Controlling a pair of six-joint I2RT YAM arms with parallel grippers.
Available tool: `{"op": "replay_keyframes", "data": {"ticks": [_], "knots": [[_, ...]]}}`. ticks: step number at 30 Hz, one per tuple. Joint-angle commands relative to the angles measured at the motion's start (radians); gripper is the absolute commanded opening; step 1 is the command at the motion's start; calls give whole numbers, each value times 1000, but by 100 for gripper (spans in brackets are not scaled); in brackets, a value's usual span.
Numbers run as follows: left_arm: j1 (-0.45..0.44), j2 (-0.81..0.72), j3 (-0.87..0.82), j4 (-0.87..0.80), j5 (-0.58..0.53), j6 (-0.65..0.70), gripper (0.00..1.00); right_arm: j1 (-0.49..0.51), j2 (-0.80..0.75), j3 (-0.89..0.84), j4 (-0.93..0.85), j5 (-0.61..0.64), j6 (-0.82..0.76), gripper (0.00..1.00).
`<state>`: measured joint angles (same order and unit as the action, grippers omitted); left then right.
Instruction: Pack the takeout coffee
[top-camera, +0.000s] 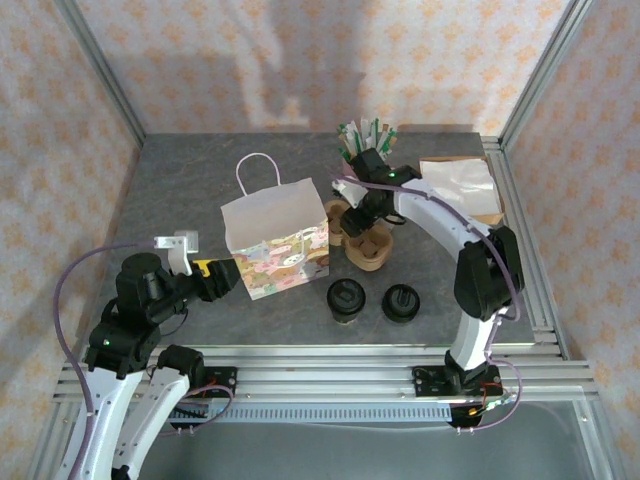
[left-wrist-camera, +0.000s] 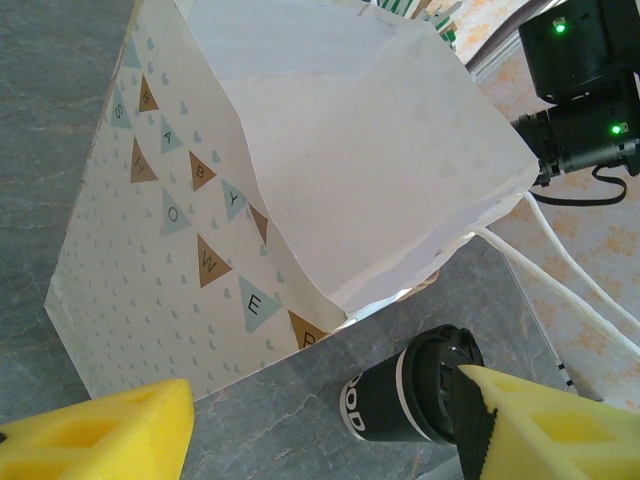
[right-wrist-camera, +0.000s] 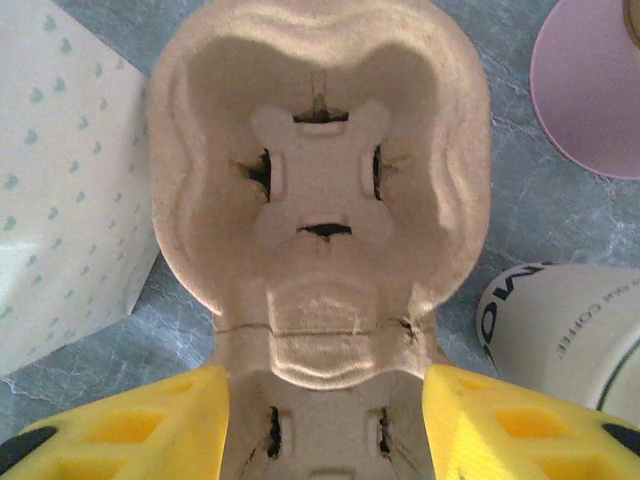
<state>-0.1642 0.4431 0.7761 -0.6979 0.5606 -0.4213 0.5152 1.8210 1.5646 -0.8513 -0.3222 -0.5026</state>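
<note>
While left gripper (left-wrist-camera: 322, 415) is open and right gripper (right-wrist-camera: 325, 405) unclear around pulp carrier (right-wrist-camera: 320, 180), the coffee cup (right-wrist-camera: 560, 335) seems crushable: hold mid-wall.

Grey, stone-veined tabletop (top-camera: 180, 190) beneath the left gripper (top-camera: 228, 277) and the right gripper (top-camera: 362, 222). Beyond the right gripper, a back wall (top-camera: 300, 60) papered pale peach with small orange flowers, soft grey shadows across it. Same paper on the side wall (top-camera: 50, 150) left of the left gripper. Silver aluminium posts (top-camera: 100, 70) at the corners; ribbed aluminium rails (top-camera: 330, 365) behind both grippers, along the near edge. Even, diffuse light.
</note>
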Motion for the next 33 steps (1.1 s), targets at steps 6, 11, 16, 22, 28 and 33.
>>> {"op": "replay_keyframes", "data": {"ticks": [6,11,16,22,28,33], "knots": [[-12,8,-7,31,2,0,70,-1,44,42,-80,-35,-47,52],[-12,12,-7,30,4,-1,70,-1,60,42,-73,-18,-54,53],[-11,13,-8,27,5,-2,70,-1,85,61,-76,-8,-64,52],[-12,16,-7,29,4,0,70,-1,118,90,-101,-5,-70,53],[-12,18,-7,28,4,1,70,-1,134,101,-109,-17,-70,54],[-12,18,-6,26,2,1,70,0,152,113,-125,-12,-70,53]]}}
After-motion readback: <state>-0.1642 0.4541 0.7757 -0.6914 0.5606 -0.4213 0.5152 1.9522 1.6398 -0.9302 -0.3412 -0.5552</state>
